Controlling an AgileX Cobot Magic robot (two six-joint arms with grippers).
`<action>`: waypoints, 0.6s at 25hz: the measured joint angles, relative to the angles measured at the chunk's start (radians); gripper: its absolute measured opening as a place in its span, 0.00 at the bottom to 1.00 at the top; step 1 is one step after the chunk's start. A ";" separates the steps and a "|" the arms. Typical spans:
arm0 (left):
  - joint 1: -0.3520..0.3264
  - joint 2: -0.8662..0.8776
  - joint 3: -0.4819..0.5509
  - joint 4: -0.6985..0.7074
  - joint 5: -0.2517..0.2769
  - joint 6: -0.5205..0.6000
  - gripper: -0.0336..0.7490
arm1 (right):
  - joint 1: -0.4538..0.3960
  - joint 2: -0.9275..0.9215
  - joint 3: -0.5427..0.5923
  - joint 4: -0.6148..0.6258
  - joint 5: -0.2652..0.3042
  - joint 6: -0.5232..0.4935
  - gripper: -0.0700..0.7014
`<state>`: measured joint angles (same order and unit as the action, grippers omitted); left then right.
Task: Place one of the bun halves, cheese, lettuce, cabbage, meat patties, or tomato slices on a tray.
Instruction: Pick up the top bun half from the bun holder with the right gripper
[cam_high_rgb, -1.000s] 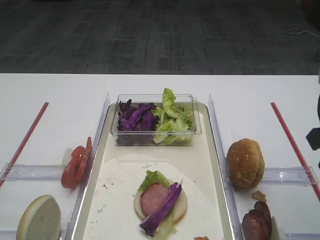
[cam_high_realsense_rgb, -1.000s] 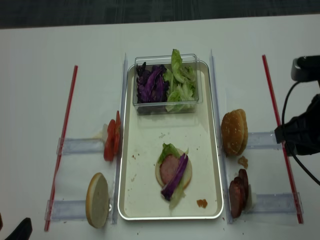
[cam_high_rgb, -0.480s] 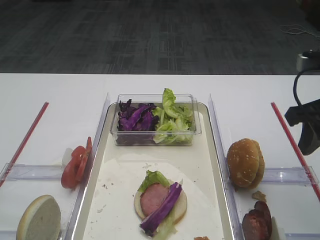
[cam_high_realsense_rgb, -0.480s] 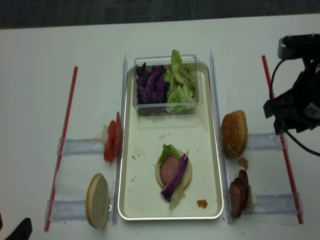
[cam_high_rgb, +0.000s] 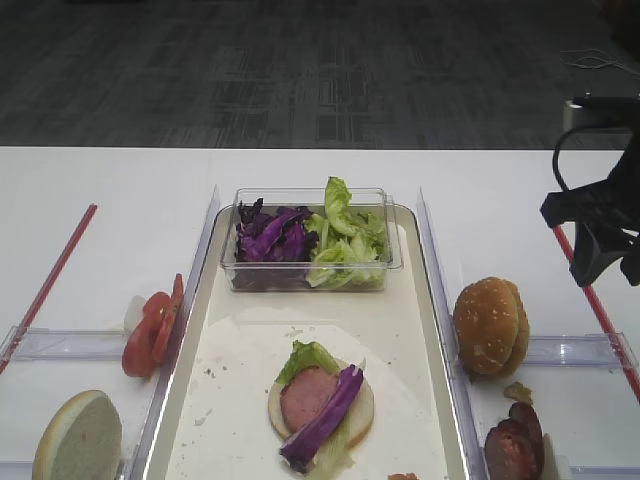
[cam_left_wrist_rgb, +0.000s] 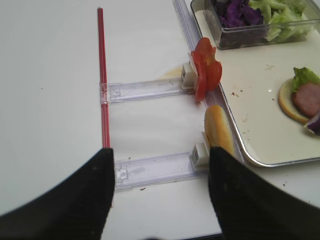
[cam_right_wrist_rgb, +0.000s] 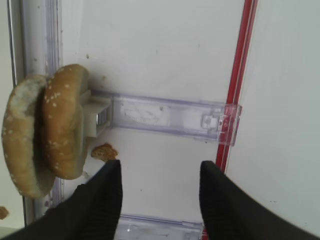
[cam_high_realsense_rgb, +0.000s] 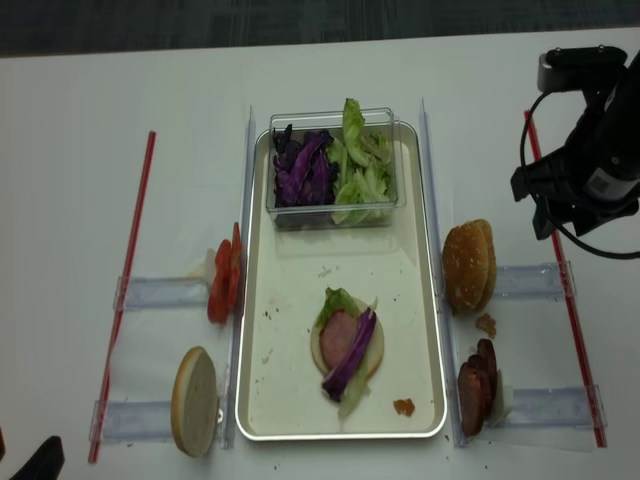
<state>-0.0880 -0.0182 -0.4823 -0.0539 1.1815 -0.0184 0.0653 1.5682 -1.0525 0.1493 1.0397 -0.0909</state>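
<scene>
Fingers of the right gripper stand spread and empty above the table, right of the upright sesame bun halves; left gripper also spread.

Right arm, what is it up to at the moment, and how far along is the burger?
The right end effector hangs open and empty above the table, to the right of the sesame bun halves standing on edge in their holder. On the tray lies a bottom bun with lettuce, a meat slice and purple cabbage. The left end effector is open too, holding nothing.
</scene>
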 joint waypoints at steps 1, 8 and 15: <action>0.000 0.000 0.000 0.000 0.000 0.000 0.55 | 0.000 0.011 -0.013 0.000 0.000 -0.002 0.58; 0.000 0.000 0.000 0.000 0.000 0.000 0.55 | 0.000 0.085 -0.079 0.000 0.009 -0.002 0.58; 0.000 0.000 0.000 0.002 0.000 0.000 0.55 | 0.000 0.102 -0.089 0.052 0.011 -0.038 0.58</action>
<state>-0.0880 -0.0182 -0.4823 -0.0520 1.1815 -0.0184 0.0653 1.6703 -1.1410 0.2014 1.0508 -0.1289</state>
